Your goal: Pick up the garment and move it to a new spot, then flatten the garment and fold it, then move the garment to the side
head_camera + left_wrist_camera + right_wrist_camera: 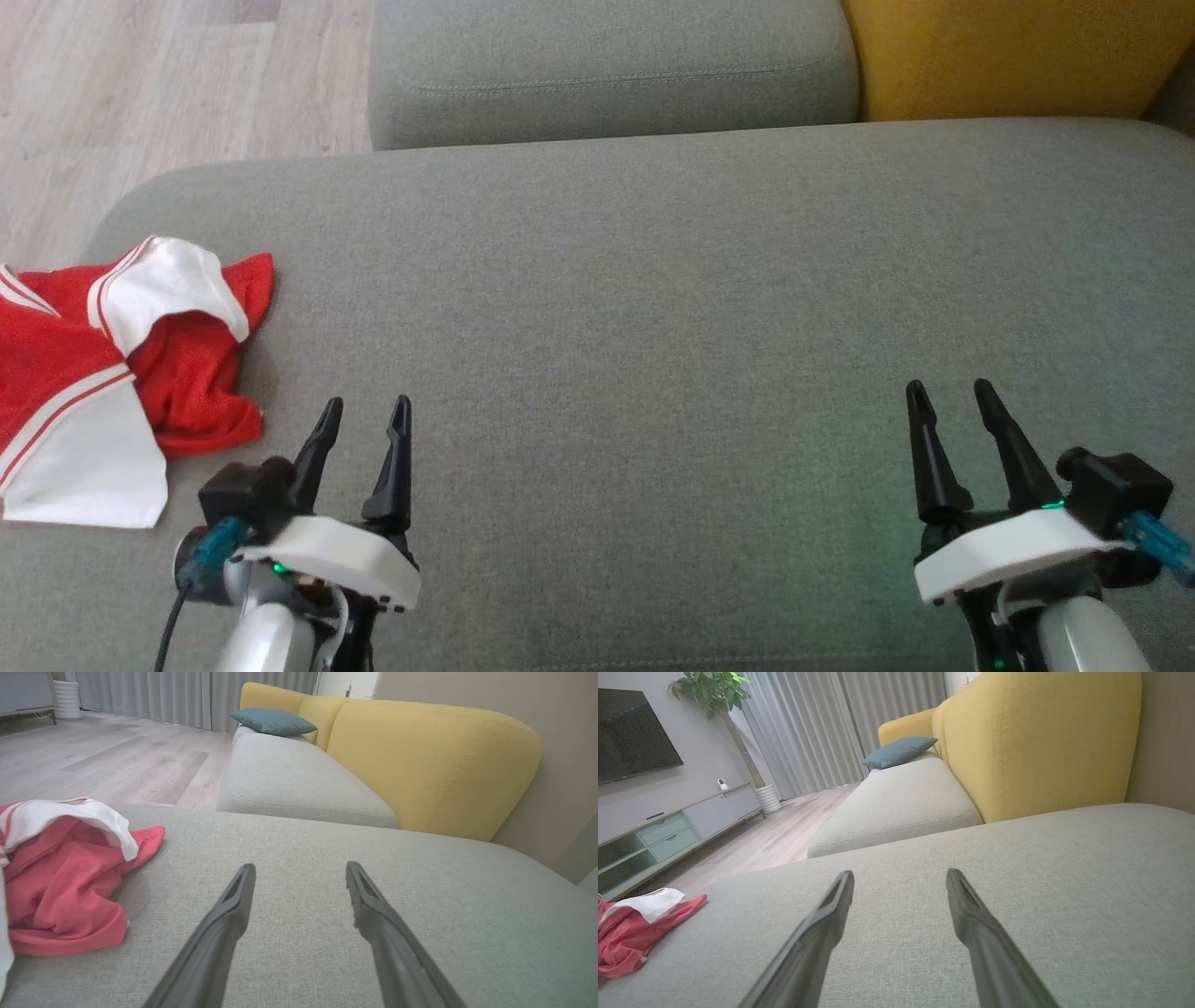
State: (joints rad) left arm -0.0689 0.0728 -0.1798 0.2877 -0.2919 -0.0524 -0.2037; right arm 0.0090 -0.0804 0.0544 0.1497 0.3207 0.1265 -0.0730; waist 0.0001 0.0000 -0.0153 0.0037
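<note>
The garment [112, 373] is a crumpled red piece with white panels and thin stripe trim, lying at the far left of the grey sofa cushion [653, 327]. The left wrist view has the garment [60, 882] at its left edge, and the right wrist view shows the garment [630, 933] at its lower left. My left gripper [366, 409] hovers just right of the cloth, apart from it, open with nothing between its fingers [233, 900]. My right gripper [949, 390] stands open over bare cushion at the lower right, fingers [966, 905] spread.
A second grey seat cushion [607, 65] lies beyond, with a yellow backrest [1008, 56] at the right. A teal pillow [273, 721] rests far along the sofa. Wooden floor [168, 84] drops away past the cushion's left edge. A TV cabinet [668, 835] stands across the room.
</note>
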